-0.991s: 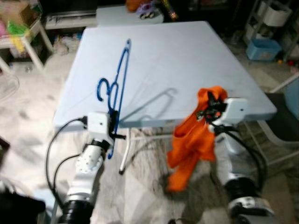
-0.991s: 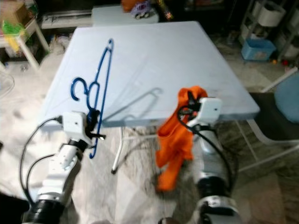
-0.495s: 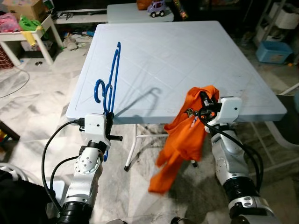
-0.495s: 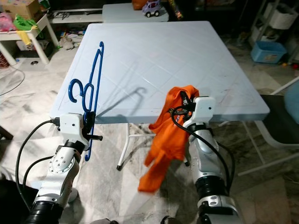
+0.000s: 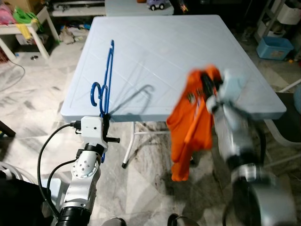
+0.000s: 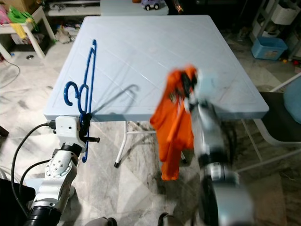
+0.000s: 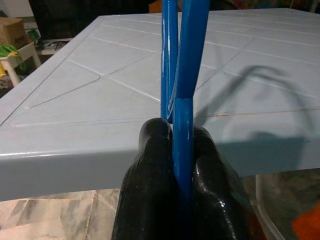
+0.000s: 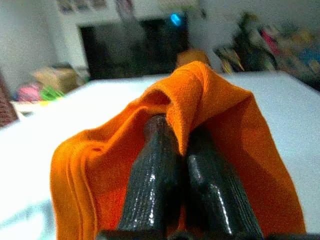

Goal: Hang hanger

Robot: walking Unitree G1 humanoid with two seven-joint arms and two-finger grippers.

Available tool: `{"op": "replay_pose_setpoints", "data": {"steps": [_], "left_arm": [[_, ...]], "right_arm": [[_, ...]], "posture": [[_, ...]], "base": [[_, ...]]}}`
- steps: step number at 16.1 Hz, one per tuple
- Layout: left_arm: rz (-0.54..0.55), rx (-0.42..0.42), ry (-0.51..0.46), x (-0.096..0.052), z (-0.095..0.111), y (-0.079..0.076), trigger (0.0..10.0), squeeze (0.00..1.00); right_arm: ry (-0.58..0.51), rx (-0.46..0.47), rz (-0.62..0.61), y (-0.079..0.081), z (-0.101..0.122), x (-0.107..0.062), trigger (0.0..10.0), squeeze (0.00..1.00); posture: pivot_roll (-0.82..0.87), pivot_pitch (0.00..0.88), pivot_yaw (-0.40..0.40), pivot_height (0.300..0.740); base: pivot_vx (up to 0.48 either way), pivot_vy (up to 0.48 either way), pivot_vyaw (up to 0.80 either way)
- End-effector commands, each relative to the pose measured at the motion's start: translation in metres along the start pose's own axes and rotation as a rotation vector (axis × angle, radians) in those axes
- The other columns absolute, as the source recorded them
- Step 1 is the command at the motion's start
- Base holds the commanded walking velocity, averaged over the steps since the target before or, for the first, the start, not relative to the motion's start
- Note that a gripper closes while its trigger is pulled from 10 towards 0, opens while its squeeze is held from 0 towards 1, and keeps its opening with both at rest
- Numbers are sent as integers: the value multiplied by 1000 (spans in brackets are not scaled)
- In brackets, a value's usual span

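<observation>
A blue plastic hanger stands upright at the near left edge of the light blue table, its hook pointing left. My left gripper is shut on the hanger's lower bar, just in front of the table edge. An orange garment hangs from my right gripper, which is shut on its folded top. That gripper is raised at the table's near edge, blurred with motion. The cloth drapes down toward the floor.
A second table with toys stands behind. A white side table with clutter is at the back left, a blue bin at the back right, and a chair to the right. A marble floor lies below.
My right gripper has lifted the orange garment higher, level with the table edge, and the cloth now hangs straighter. The camera has shifted slightly. The left gripper still holds the hanger.
</observation>
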State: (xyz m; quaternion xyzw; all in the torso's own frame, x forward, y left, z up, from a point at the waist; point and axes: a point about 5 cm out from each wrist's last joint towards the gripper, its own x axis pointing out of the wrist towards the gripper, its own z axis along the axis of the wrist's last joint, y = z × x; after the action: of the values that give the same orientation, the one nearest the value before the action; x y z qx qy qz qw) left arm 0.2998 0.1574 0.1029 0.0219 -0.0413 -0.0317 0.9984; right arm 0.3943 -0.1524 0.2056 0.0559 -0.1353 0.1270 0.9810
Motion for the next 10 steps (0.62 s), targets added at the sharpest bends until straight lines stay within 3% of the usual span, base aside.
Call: {"op": "replay_pose_setpoints", "data": {"steps": [1, 4, 5, 8, 10], "left_arm": [[17, 1, 50, -5, -9, 2, 10000, 0], [34, 1, 45, -9, -8, 4, 10000, 0], [57, 0, 39, -12, -7, 5, 10000, 0], [101, 30, 34, -19, -5, 9, 10000, 0], [118, 54, 26, -23, -4, 10, 10000, 0]], "right_arm": [[-23, 8, 67, 12, 20, 19, 10000, 0], [-22, 4, 187, 47, 60, 54, 10000, 0], [-73, -25, 190, 57, 83, 65, 10000, 0], [-299, -199, -35, 49, 164, 78, 10000, 0], [-440, -260, -86, 47, 210, 77, 10000, 0]], "posture": [[57, 194, -46, 740], [90, 206, -69, 740], [121, 213, -79, 740], [166, 222, -87, 740], [178, 229, -88, 740]], "base": [[0, 0, 0], [0, 0, 0], [0, 0, 0], [0, 0, 0], [0, 0, 0]]}}
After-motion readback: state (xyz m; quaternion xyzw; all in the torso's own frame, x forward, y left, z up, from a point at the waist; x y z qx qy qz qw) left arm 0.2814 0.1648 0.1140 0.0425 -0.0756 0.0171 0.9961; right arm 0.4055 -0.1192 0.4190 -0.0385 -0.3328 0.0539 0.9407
